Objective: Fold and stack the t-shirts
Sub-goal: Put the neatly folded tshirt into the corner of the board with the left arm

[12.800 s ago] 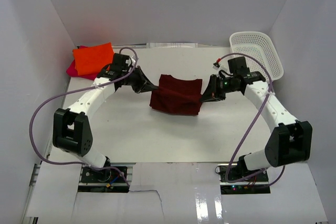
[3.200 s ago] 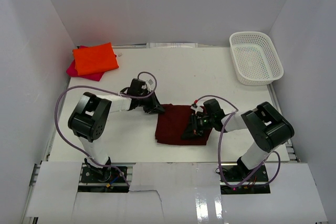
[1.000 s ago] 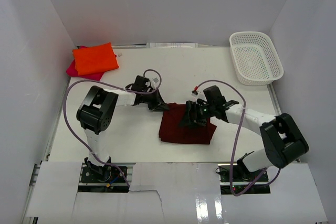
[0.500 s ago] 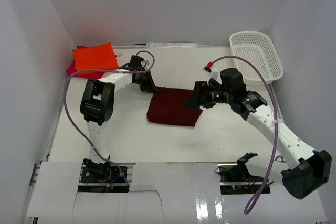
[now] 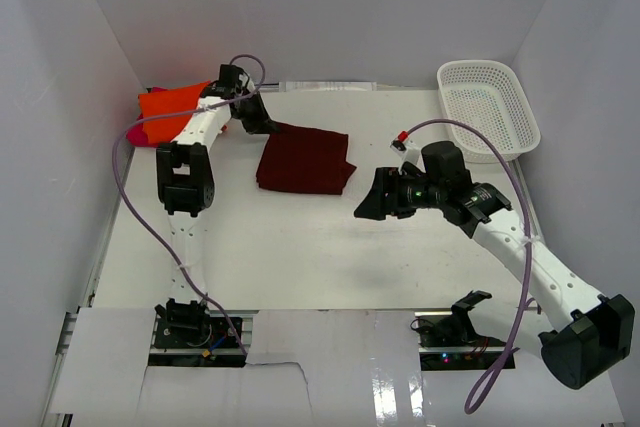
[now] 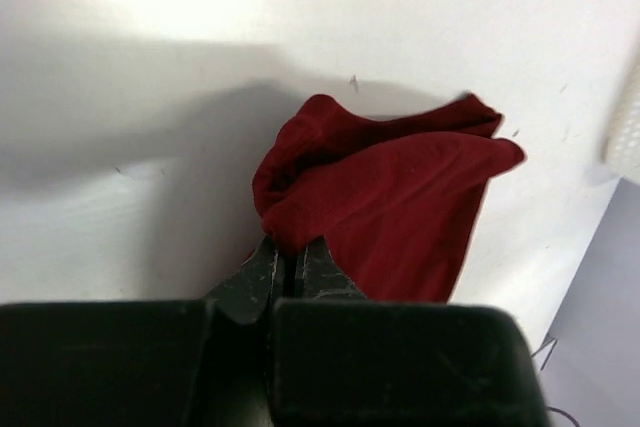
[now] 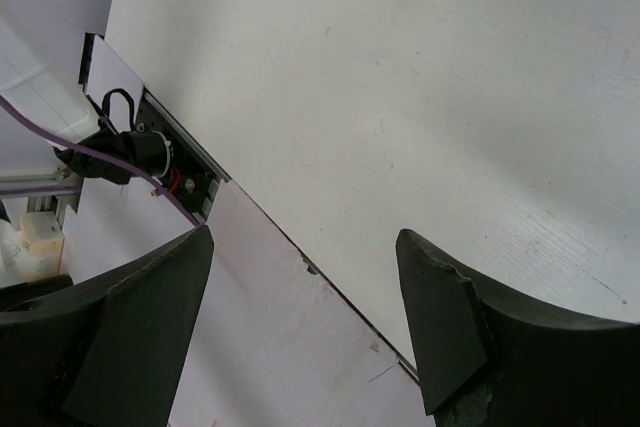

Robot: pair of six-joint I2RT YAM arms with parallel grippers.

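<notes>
The folded dark maroon t-shirt lies on the table at the back, left of centre. My left gripper is shut on its back-left corner; in the left wrist view the closed fingertips pinch a bunched fold of the maroon cloth. Just left of it lies the orange t-shirt on top of the pink t-shirt, in the back-left corner. My right gripper hovers open over bare table, right of and nearer than the maroon shirt, holding nothing.
A white mesh basket stands at the back right. White walls close in the table on the left, back and right. In the right wrist view the table's near edge and the left arm's base mount show at the left.
My left gripper has dragged the maroon shirt back and left, towards the orange shirt. The right gripper has come away from the shirt's right edge and now hangs apart from it, open.
</notes>
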